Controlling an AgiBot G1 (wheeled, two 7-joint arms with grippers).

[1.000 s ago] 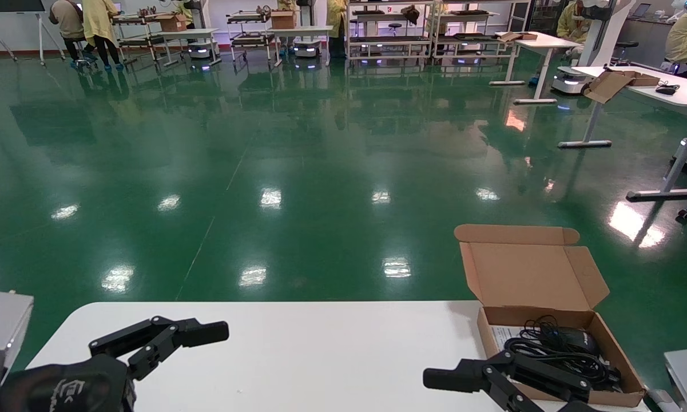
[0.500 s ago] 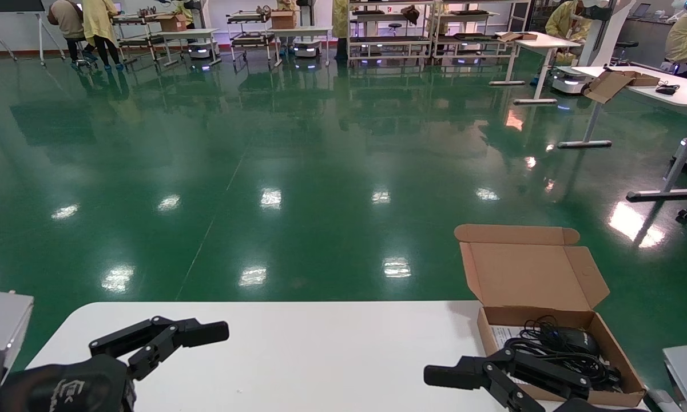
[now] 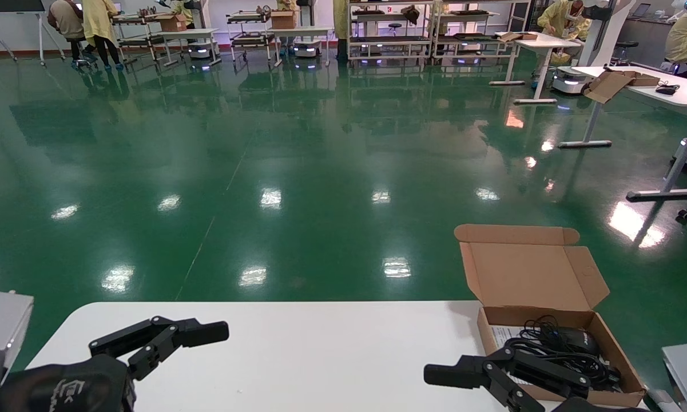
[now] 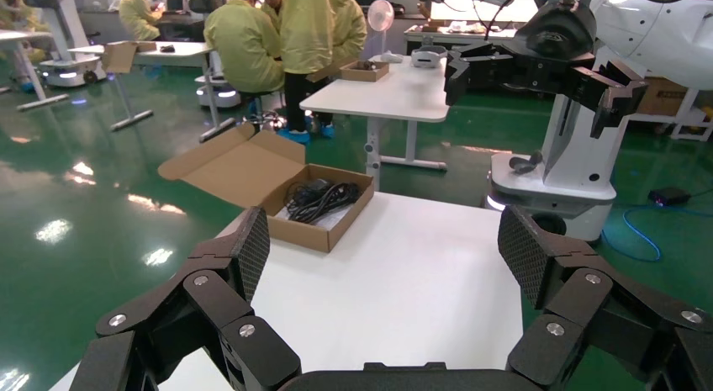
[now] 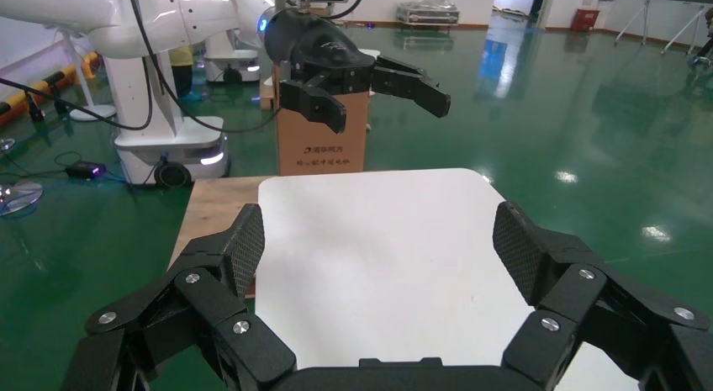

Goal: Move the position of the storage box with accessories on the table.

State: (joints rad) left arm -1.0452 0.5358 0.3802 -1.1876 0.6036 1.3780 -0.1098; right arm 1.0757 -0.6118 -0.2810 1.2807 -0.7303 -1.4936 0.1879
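Note:
The storage box (image 3: 529,274) sits at the far right end of the white table (image 3: 320,355) with its lid standing open. Inside lie a black mouse (image 3: 579,340), its bundled cable (image 3: 549,350) and a white printed sheet (image 3: 500,335). My right gripper (image 3: 452,375) is open and empty, just left of the box's near corner and above the table. My left gripper (image 3: 200,335) is open and empty over the table's left end. In the left wrist view, the box (image 4: 324,233) lies far ahead of the open left gripper (image 4: 387,256). The right wrist view shows the open right gripper (image 5: 378,252) over bare table (image 5: 353,198).
A grey object (image 3: 0,332) stands off the table's left end and another (image 3: 686,366) off its right end. A cardboard carton (image 5: 324,143) and a wooden surface (image 5: 219,198) lie beyond the left end. Green floor lies past the far edge, with desks (image 3: 663,91) far off.

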